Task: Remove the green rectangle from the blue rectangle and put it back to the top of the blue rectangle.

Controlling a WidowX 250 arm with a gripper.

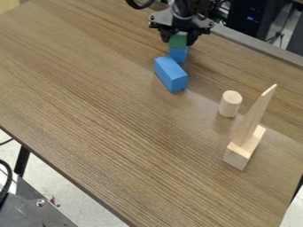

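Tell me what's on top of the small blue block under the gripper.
A green block shows right above the small blue block and hides its top face; whether the two touch can't be told. The gripper covers the green block's upper part.

The black arm (188, 9) hangs over the far edge of the bench (106, 111), its gripper (178, 42) pointing down, low, near that edge.

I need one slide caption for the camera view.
Black gripper around a green block over a small blue block; larger blue block and wooden cylinder nearby.
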